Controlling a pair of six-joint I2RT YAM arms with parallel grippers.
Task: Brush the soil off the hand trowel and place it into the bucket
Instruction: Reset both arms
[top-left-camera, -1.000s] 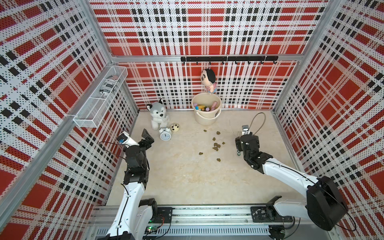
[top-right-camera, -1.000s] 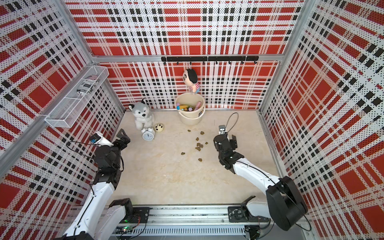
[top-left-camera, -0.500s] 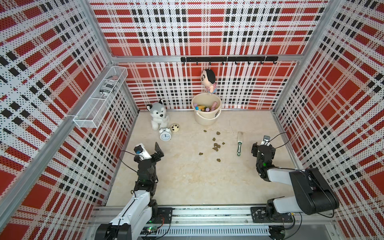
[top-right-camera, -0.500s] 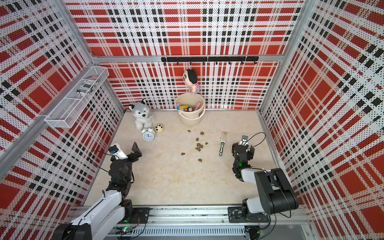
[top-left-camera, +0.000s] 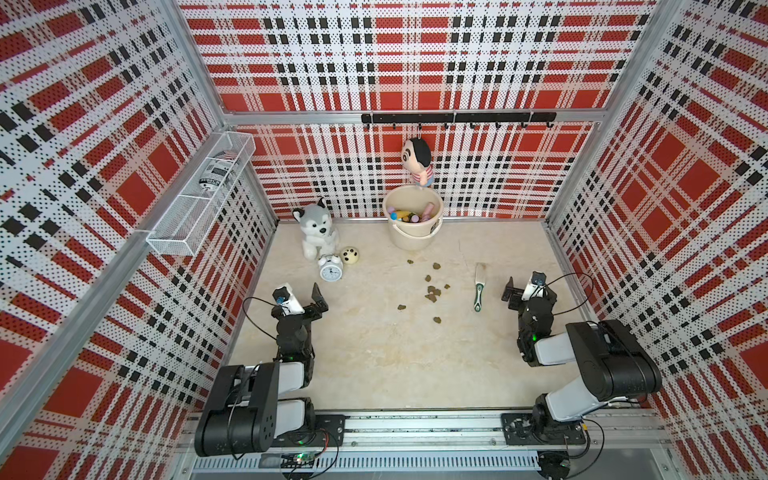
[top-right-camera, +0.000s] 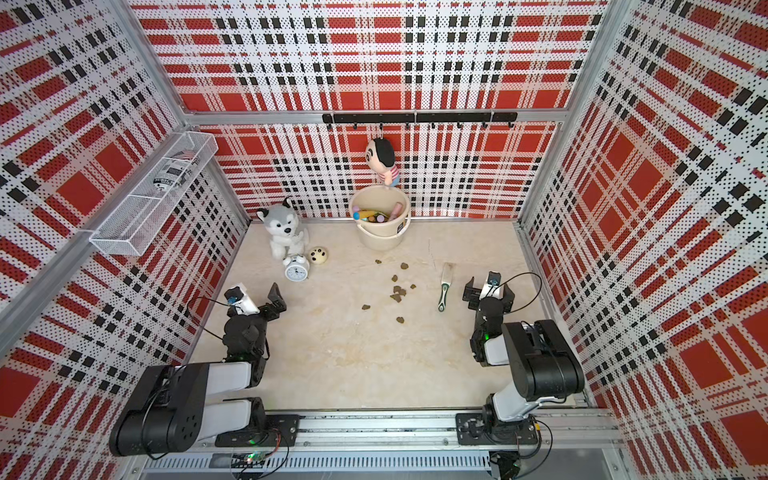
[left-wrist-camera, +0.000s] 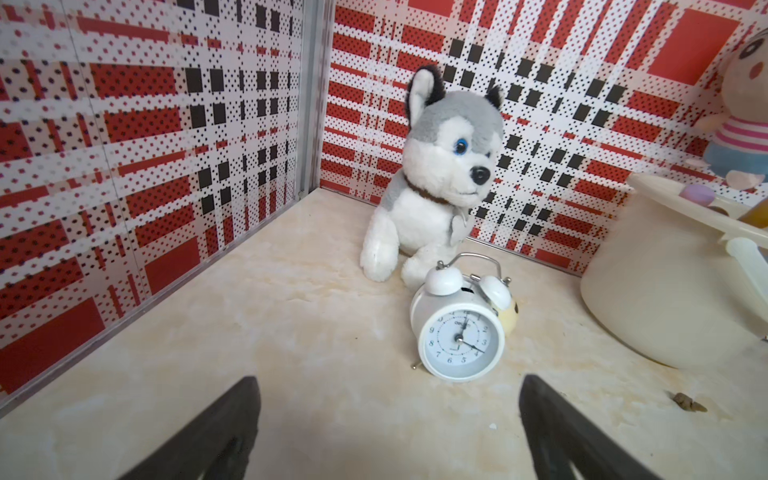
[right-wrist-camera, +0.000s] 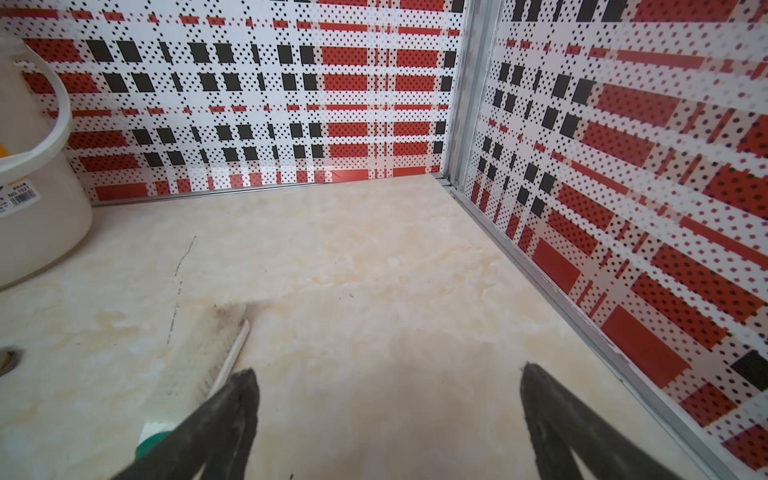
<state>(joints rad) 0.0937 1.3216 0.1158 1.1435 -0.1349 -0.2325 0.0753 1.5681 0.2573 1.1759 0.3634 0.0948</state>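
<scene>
So, in both top views the bucket (top-left-camera: 411, 240) sits at the far side of the bench (top-left-camera: 374, 353), right up against the back wall. It's got a jumble of coloured stuff inside, and I honestly can't pick out the trowel in there. The soil (top-left-camera: 432, 292) is scattered as small brown lumps on the bench a bit nearer than the bucket. A brush (top-left-camera: 479, 286) with a green handle lies flat just right of the lumps. The left gripper (top-left-camera: 319, 300) hangs low at the left, jaws spread, nothing in them. The right gripper (top-left-camera: 525, 293) is just right of the brush, not touching it, jaws apart and empty too.

Left wrist view: the left gripper (left-wrist-camera: 390, 428) is wide open and faces a white alarm clock (left-wrist-camera: 461, 340). A plush husky (left-wrist-camera: 436, 187) sits behind the clock, and the bucket (left-wrist-camera: 656, 291) is beside them.

Right wrist view: the right gripper (right-wrist-camera: 390, 415) is spread wide over bare bench. The brush (right-wrist-camera: 208, 353) lies beside one finger, and the bucket (right-wrist-camera: 37, 216) shows at the edge.
</scene>
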